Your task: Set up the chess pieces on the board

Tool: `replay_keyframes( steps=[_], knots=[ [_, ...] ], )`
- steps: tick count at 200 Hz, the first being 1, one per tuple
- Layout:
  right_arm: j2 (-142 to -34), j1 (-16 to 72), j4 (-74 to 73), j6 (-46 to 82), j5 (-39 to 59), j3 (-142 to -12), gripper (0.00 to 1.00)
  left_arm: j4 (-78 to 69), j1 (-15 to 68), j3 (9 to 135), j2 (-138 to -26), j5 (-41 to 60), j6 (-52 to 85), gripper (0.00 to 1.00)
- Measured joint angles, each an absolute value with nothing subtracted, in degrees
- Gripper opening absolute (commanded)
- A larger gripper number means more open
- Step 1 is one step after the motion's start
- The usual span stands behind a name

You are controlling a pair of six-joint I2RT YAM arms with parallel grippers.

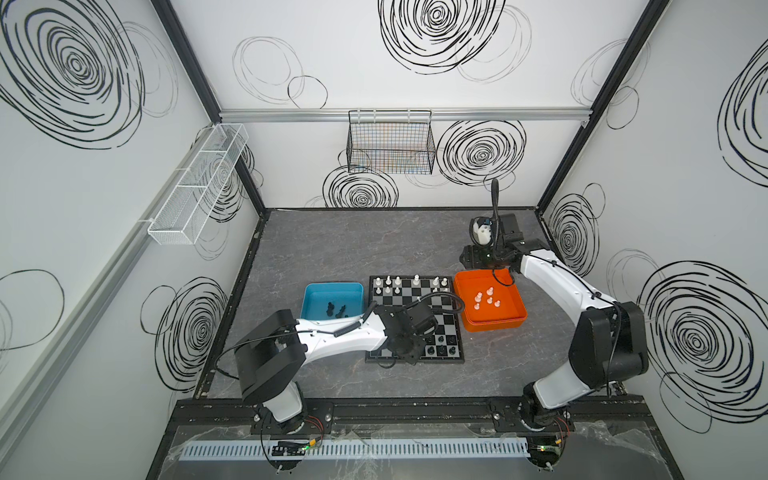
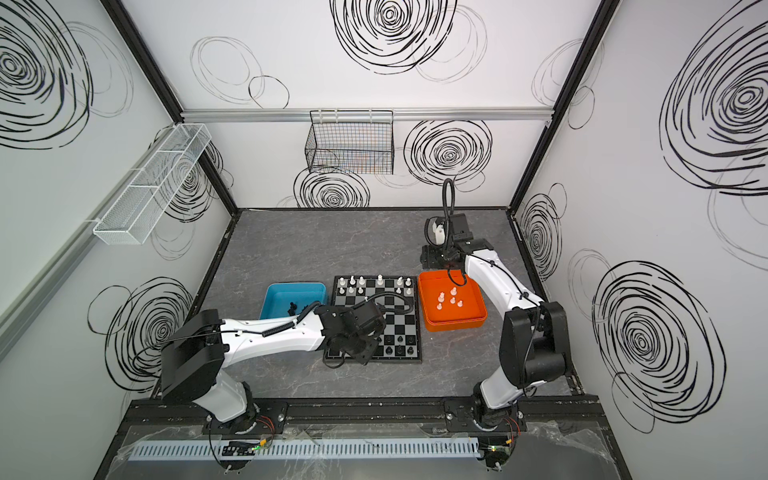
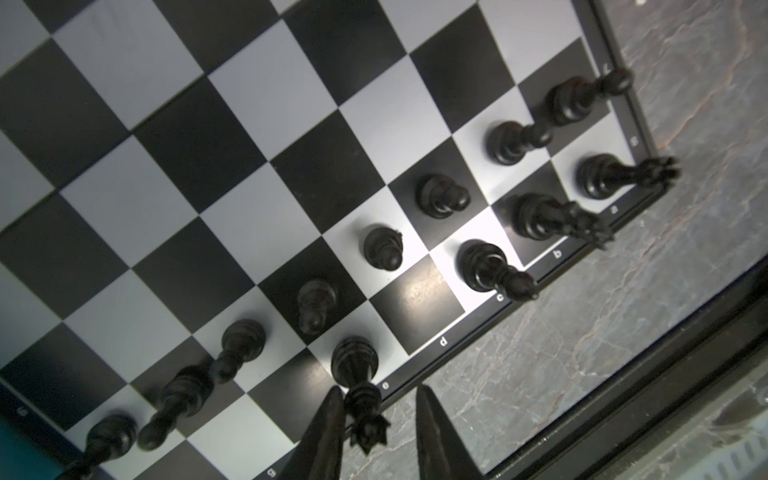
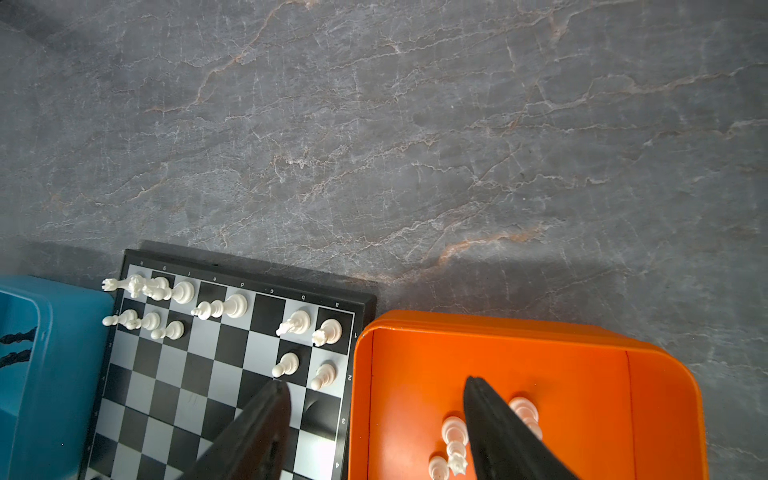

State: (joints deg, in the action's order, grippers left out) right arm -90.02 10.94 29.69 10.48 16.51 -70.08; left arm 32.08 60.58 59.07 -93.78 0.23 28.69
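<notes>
The board (image 1: 446, 328) lay mid-table, with a blue tray (image 1: 332, 284) just beside it at 9 o'clock and an orange tray (image 1: 494, 324) at 3 o'clock. White chessmen (image 1: 397, 284) stood along its 12 o'clock edge and black chessmen (image 1: 440, 351) along its 6 o'clock edge. There the left gripper (image 3: 379, 390) hung with its jaws partly parted around a crowned black piece (image 3: 353, 365) standing on the e square. One finger (image 3: 328, 419) touched the crown and the other stood clear. The right gripper (image 4: 377, 382), at the board's 1 o'clock, gaped wide and empty. Spare white chessmen (image 1: 488, 299) stood in the orange tray, and spare black chessmen (image 1: 334, 311) lay in the blue tray.

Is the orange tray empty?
No, several white chess pieces stand inside the orange tray.
</notes>
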Motion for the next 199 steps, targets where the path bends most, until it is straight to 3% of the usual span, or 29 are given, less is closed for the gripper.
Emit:
replay_keyframes(
  steps=[199],
  knots=[
    [-89.9, 10.6, 29.7, 10.5, 16.6, -69.4, 0.7, 34.5, 60.6, 60.2, -93.9, -1.3, 29.0, 0.38]
  ],
)
